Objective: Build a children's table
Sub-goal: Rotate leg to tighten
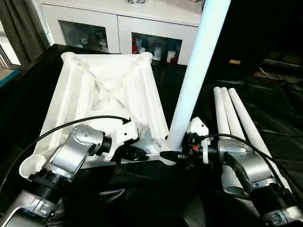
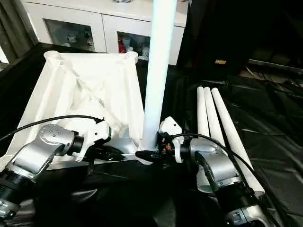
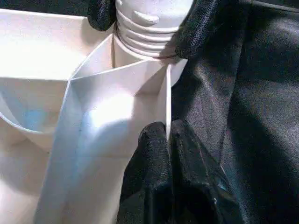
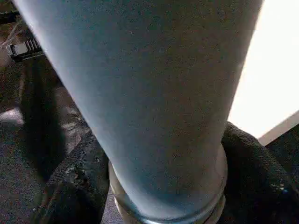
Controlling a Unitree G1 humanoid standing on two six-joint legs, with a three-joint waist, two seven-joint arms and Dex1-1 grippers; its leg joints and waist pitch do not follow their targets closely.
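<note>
The white table top (image 1: 109,90) lies upside down on black cloth, ribbed underside up. One white leg (image 1: 196,66) stands upright in the near right corner socket. My right gripper (image 1: 173,155) is shut on the base of this leg, with a black finger (image 4: 77,172) on each side of the tube (image 4: 149,93). My left gripper (image 1: 137,152) sits just left of that corner, shut on a thin rib (image 3: 167,102) of the table top. In the left wrist view the leg's threaded end (image 3: 145,23) sits at the socket. Three more legs (image 1: 234,118) lie side by side to the right.
A white cabinet (image 1: 118,23) with glass doors stands behind the table top. Black cloth (image 1: 270,99) covers the work area. A black cable (image 1: 61,127) loops over my left forearm, and another runs along my right wrist.
</note>
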